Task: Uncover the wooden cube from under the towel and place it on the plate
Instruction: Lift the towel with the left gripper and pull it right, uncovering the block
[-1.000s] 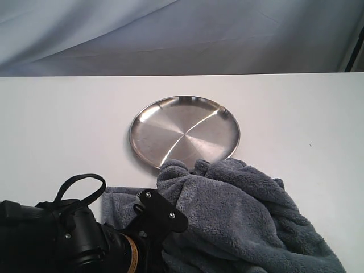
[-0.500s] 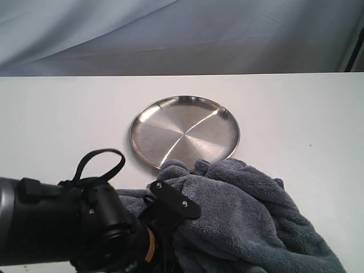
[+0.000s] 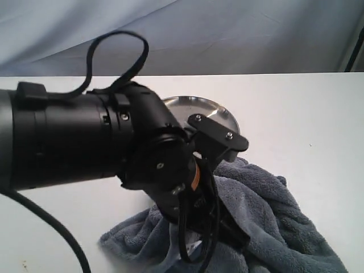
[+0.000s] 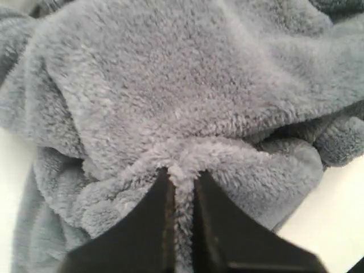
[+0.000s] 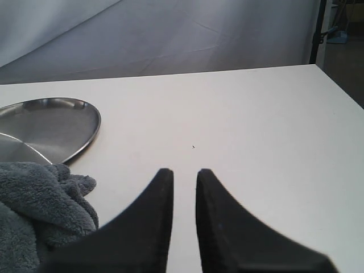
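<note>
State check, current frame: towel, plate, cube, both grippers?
towel: bunched on the table, a fold pinched in the left gripper.
plate: empty, flat on the table, towel edge against its near rim.
wooden cube: not visible in any view.
left gripper: shut on the towel.
right gripper: nearly closed, holding nothing, above bare table.

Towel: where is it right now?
The towel is bunched on the table at the lower right of the exterior view, just in front of the plate. The left gripper pinches a fold of it.
</note>
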### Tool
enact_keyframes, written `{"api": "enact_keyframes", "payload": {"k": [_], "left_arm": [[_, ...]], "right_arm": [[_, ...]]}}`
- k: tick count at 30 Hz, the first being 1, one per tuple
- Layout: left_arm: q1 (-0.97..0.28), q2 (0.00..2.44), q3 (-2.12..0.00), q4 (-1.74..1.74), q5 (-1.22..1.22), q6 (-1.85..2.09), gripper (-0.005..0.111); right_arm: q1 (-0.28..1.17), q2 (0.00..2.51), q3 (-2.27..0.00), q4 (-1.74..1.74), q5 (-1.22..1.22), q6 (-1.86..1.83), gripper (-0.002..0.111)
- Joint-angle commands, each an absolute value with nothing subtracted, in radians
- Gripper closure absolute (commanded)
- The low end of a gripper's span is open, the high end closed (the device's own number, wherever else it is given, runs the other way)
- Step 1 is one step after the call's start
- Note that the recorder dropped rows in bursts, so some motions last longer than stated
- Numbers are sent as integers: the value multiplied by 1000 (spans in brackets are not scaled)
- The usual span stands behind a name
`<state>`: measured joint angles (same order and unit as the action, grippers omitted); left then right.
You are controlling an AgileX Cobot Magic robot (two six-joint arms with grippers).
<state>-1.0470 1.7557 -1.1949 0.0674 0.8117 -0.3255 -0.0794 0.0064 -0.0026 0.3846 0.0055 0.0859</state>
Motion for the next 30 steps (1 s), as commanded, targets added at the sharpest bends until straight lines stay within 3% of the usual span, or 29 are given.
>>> {"api": "enact_keyframes", "payload": {"k": [1, 7, 16, 30], "left_arm": [[-1050, 1727, -1332, 194, 936, -339, 107], [-1050, 1721, -1503, 383, 1028, -339, 107], [-1050, 1723, -1649, 482, 979, -304, 107], [-1050, 1816, -1658, 347, 482, -307, 107]], "right_arm": [[-79, 0, 0, 390, 17, 90, 105], [-79, 0, 0, 390, 17, 90, 105], [-79, 0, 0, 390, 17, 90, 105], [-79, 0, 0, 390, 17, 90, 105]]}}
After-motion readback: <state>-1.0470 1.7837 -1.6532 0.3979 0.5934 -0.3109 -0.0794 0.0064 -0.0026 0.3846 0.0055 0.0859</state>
